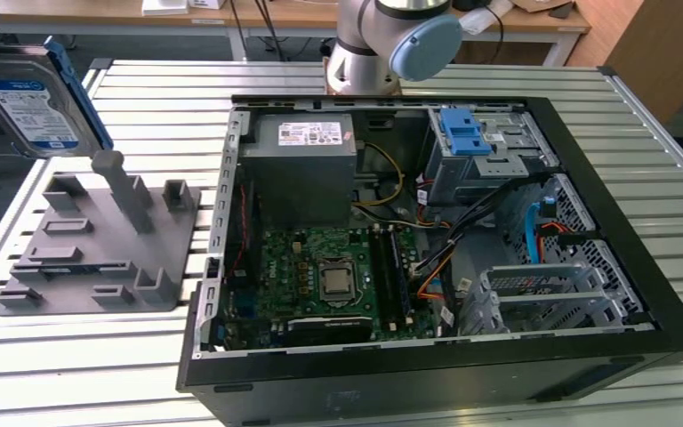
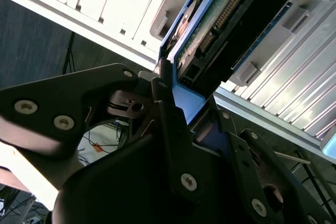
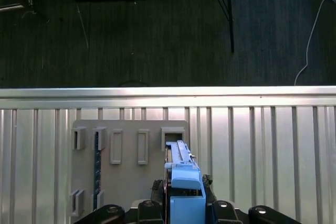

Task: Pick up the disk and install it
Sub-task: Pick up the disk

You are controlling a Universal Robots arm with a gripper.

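The jaws hold the disk (image 1: 31, 100) across its full thickness but only near one end, upper left above the grey stand (image 1: 81, 258), so a quick swing could tilt or drop it.

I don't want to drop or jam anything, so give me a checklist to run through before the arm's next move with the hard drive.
1. Grip: gripper shut on the silver hard drive in its blue plastic carrier: ok.
2. Drive clear of the grey slotted plastic holder: ok, it hangs above it, apart.
3. Side panel off the black computer case: ok, the inside is open.
4. Room inside the metal drive cage under the blue plastic latch: cannot tell.
5. Path past the loose cables beside that cage: cannot tell.
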